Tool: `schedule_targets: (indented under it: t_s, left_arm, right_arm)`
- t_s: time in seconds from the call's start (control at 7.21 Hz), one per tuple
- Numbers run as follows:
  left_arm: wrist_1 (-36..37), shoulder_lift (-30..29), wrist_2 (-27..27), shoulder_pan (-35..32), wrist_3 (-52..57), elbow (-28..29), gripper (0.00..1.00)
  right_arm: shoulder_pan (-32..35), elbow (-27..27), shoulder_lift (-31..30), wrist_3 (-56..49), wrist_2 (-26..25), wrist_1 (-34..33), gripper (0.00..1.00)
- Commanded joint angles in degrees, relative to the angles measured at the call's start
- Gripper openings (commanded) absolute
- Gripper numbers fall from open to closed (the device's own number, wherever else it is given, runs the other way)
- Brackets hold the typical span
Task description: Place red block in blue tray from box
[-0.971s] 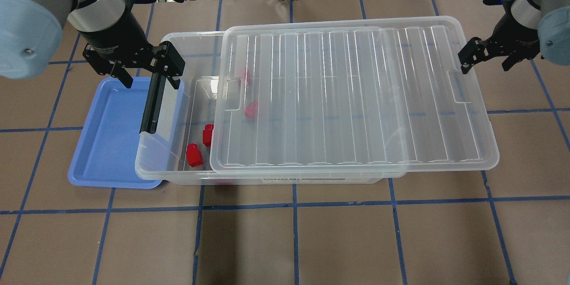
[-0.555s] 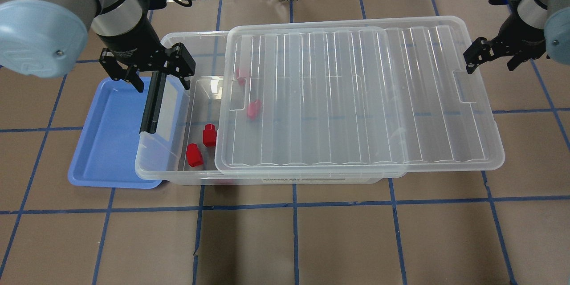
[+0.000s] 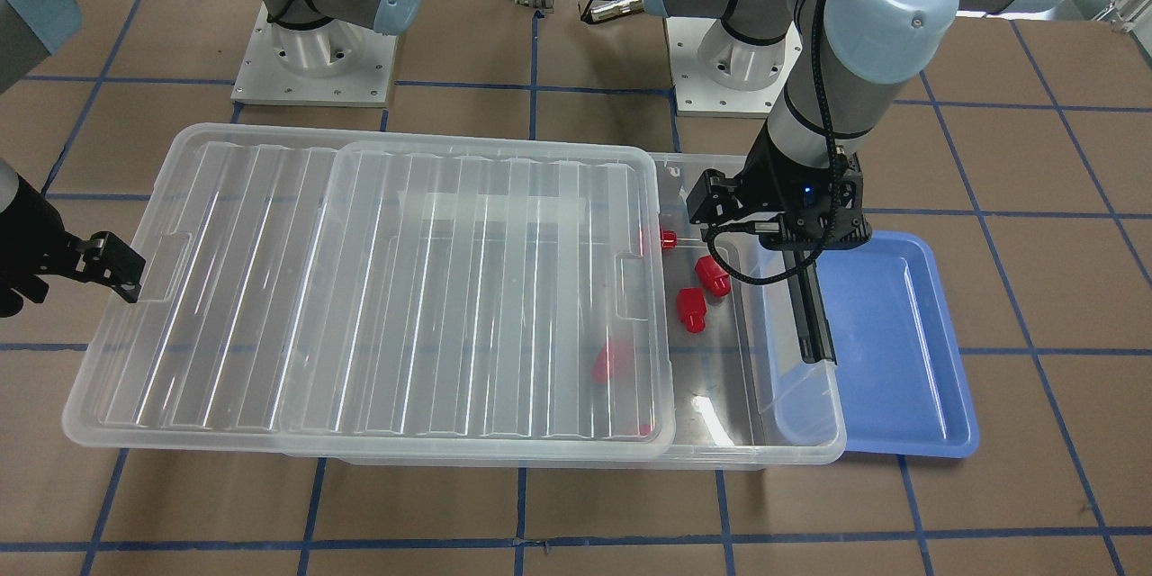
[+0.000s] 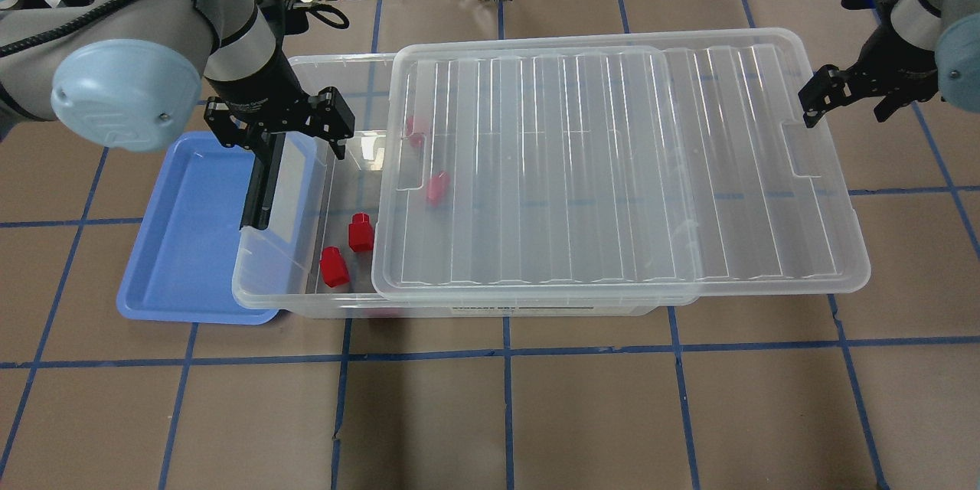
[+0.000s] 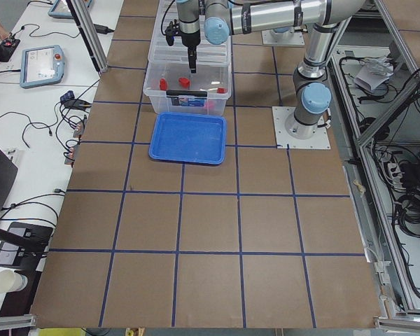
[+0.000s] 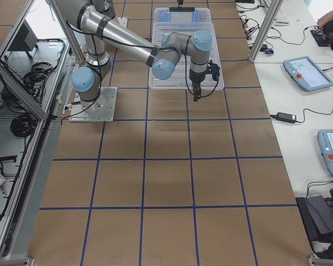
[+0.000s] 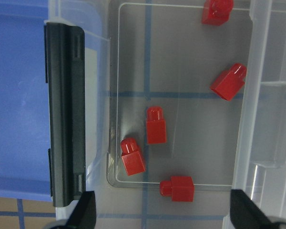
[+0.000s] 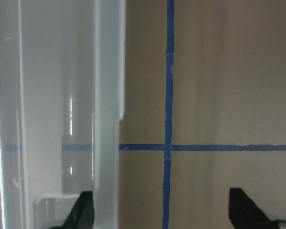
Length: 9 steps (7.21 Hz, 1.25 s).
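Left claw point(image 7: 164, 212) hangs spread wide over the box point(image 4: 256, 283). Best to centre on the middle red block point(image 7: 156, 125) and drop straight, clear of the lid point(image 4: 612, 168).

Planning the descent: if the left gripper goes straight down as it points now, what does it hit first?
Likely the red block nearest the left gripper, on the floor of the box beside its wall, or that wall's rim; depth is unclear.

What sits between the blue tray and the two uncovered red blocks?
The end wall of the box and its black clip handle, clearest in the overhead view.
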Motion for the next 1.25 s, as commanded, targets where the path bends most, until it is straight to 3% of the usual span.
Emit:
schedule_targets:
  t_s: [0.0,0.28,0.83,1.11]
  left_arm:
    - [2.17,-1.42,-0.05,0.12,0.71,-1.34,1.0]
    - [5.59,-2.82,-5.82,-0.23,-0.26,-2.14,1.0]
    - [6.05,-2.92,-5.59,-0.05,-1.13,-6.0,1.0]
    - [10.78,-3.61,-5.33,-0.06,-2.28,-9.59,1.0]
  right_arm:
    - [-0.52,0.06,0.07,-1.74,-0.54,-0.31,1.0]
    - [-2.45,0.15,0.07,-4.36,-0.46,-0.31,1.0]
    - [-2.46,-0.11,-0.81,-3.77,-0.28,0.39,1.0]
    - [-2.11,-0.9,-2.03,-3.68,-0.36,1.18,1.0]
